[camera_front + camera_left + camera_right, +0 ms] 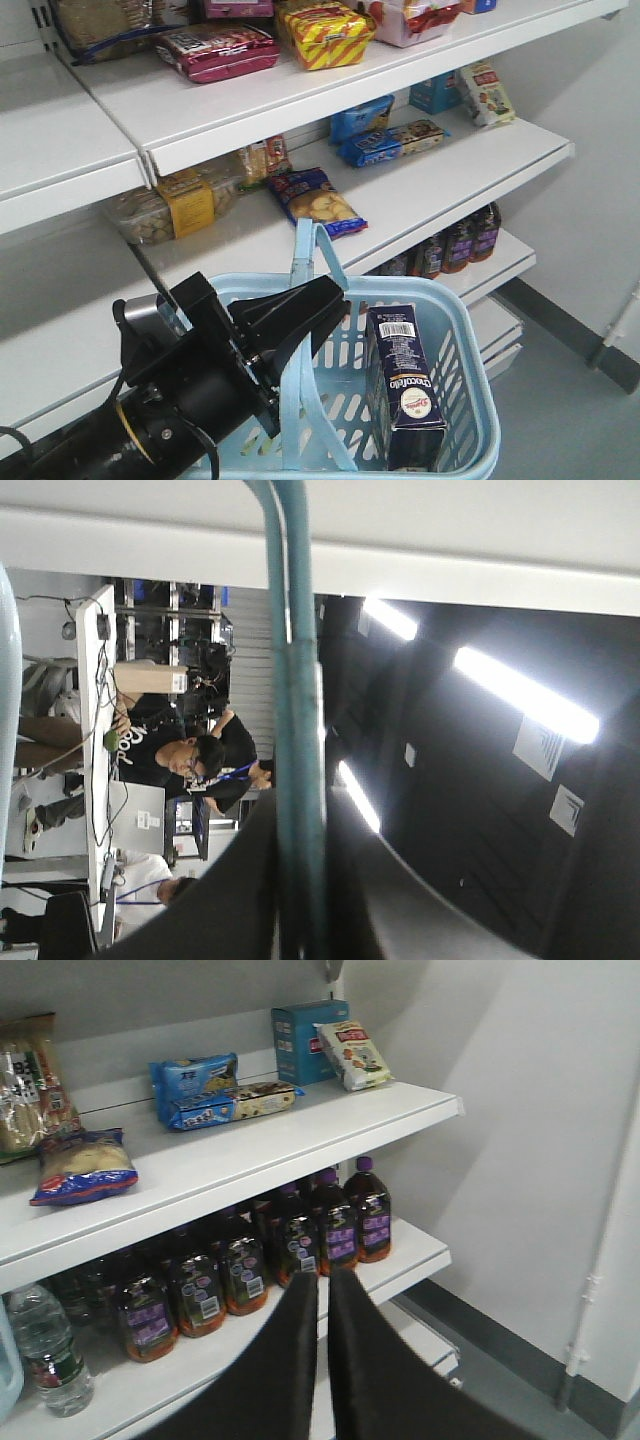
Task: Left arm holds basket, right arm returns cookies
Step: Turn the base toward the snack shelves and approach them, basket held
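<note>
Exterior front-facing view: left gripper (318, 300) at lower left, its 2 black fingers clamped on the hoop handle (303, 252) of the basket (480, 390). The basket is pale blue and sits in front of the white shelves (450, 160) of snack packs. Cookies (405, 385): navy carton standing upright inside the basket, toward the right side of the picture, barcode label at the top, round logo lower down facing the camera.

Left wrist view confirms the grasp: the handle runs straight between both dark fingers (220, 900), touching each. A person (190, 760) sits at a desk in the background.

Right wrist view: right gripper (322, 1285) has its fingers pressed almost together, thin slit between them, nothing held. It faces the shelving: dark bottles (300, 1240) with purple caps in rows on the lower shelf, 1 clear water bottle (50, 1360) at far left, blue snack packs (200, 1090) on the shelf above.
</note>
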Robot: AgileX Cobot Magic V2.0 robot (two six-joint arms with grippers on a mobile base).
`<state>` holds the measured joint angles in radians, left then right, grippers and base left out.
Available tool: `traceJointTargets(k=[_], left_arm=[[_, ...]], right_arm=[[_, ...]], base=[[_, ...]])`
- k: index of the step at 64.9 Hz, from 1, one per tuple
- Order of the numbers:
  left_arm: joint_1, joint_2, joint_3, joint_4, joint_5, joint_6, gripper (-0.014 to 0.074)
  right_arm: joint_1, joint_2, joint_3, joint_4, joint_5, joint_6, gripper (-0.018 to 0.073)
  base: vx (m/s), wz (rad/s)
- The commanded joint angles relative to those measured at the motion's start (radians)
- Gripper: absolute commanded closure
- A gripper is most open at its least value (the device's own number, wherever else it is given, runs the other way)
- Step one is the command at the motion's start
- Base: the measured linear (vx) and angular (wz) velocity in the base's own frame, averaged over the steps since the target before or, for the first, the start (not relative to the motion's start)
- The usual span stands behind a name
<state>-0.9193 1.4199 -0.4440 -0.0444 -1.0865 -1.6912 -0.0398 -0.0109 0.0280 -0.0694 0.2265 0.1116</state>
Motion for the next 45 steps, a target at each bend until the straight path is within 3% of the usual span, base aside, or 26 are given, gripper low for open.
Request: traceJointTargets(k=[1,45], left_arm=[[-0.007,-0.039,-0.027,-0.001,-0.286,-0.003,0.0599],[-0.007,-0.039,-0.027,-0.001,-0.286,-0.003,0.0599]], right_arm=[[-0.008,-0.012,0.018,-0.01,-0.071,-0.003,0.0566],[-0.008,-0.012,0.018,-0.01,-0.071,-0.003,0.0566]], base=[[0.05,0.38],[0.03,0.31]])
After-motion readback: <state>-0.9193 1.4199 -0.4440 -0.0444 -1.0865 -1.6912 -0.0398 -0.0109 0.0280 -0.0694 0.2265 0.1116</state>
